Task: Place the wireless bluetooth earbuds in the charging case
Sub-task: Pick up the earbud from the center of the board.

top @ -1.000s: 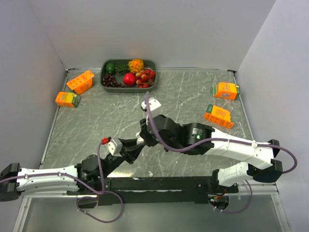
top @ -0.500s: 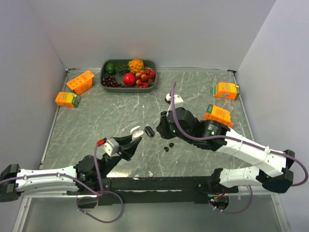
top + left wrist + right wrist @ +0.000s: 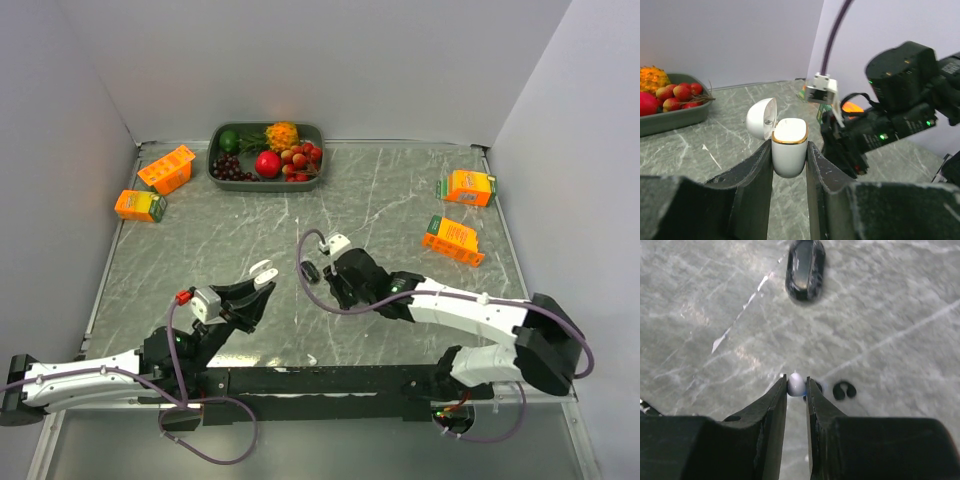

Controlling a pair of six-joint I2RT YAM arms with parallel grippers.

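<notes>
Clenched in the left gripper [image 3: 789, 148]: white charging case [image 3: 788, 155], upright, lid flipped open. Pinched in the right gripper [image 3: 797, 386], at its tips: white earbud [image 3: 795, 383]. Lying just right of those tips: black earbuds [image 3: 844, 390]. Farther ahead: black oval case [image 3: 805, 269].

Charging case [image 3: 789, 152]: white, rounded body, gold rim around mouth. Upright, clamped at both sides by fingers of left hand [image 3: 789, 147], clear of tabletop [image 3: 715, 315]. Lid [image 3: 761, 118] open, swung back on hinge to case's left side. Interior not visible.

White earbud [image 3: 795, 384]: tiny, glossy, pinched between fingertips of right hand [image 3: 796, 385], low over tabletop; contact with surface not determinable.

Black earbuds [image 3: 844, 390]: one lies loose on tabletop, just beside right hand. Second dark bud [image 3: 818, 386] partly hidden behind finger.
</notes>
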